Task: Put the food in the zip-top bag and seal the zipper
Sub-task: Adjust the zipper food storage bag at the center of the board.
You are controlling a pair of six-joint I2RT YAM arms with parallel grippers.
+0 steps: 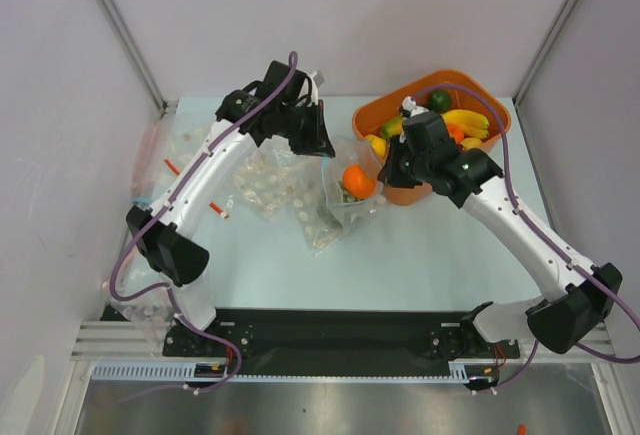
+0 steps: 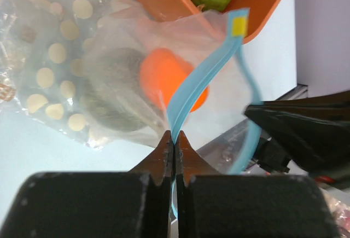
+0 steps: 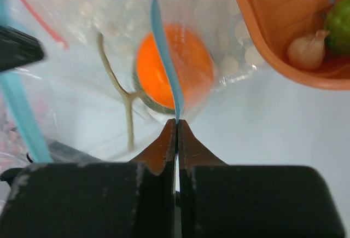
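Clamping opposite zipper (image 2: 202,79) edges, left pincer (image 2: 174,137) and right pincer (image 3: 177,123) hold it open (orange (image 3: 192,68) inside).

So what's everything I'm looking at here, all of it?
zip-top bag: one, clear, table centre
zipper: one, light blue, along the bag's mouth
orange: one, orange, inside the bag
grey-green ball: one, inside the bag, beside the orange
basket: one, orange, back right
bananas: one bunch, yellow, in the basket
dotted bags: pile, clear with white dots, left of the zip-top bag
table: one, pale blue
left gripper: one, black, shut on the zipper
right gripper: one, black, shut on the zipper
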